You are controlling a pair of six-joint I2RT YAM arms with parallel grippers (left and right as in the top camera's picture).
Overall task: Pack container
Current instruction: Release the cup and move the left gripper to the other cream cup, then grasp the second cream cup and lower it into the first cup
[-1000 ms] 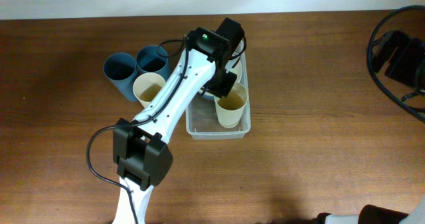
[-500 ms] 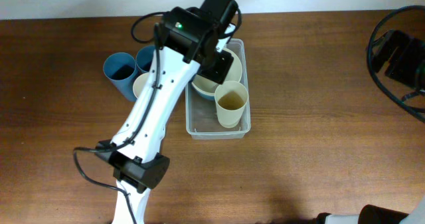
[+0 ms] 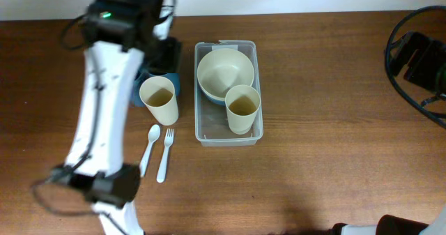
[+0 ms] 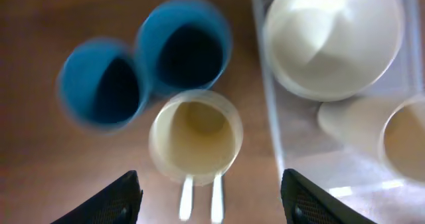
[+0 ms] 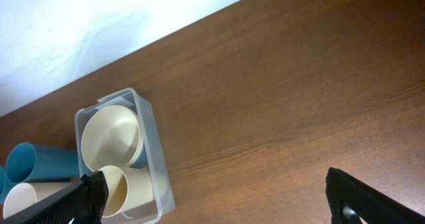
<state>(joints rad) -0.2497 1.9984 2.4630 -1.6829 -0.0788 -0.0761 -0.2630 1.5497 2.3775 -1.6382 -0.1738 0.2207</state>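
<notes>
Fingers: part open on left gripper and spread wide on right gripper, clamping nothing. Container: sits mid-table, long axis 12 to 6 o'clock. Holds cream bowl at 12 o'clock end, cream cup at 6. Outside at 9 o'clock: second cream cup, blue cups. At 7 o'clock: spoon, fork.

Bare table right of container
</notes>
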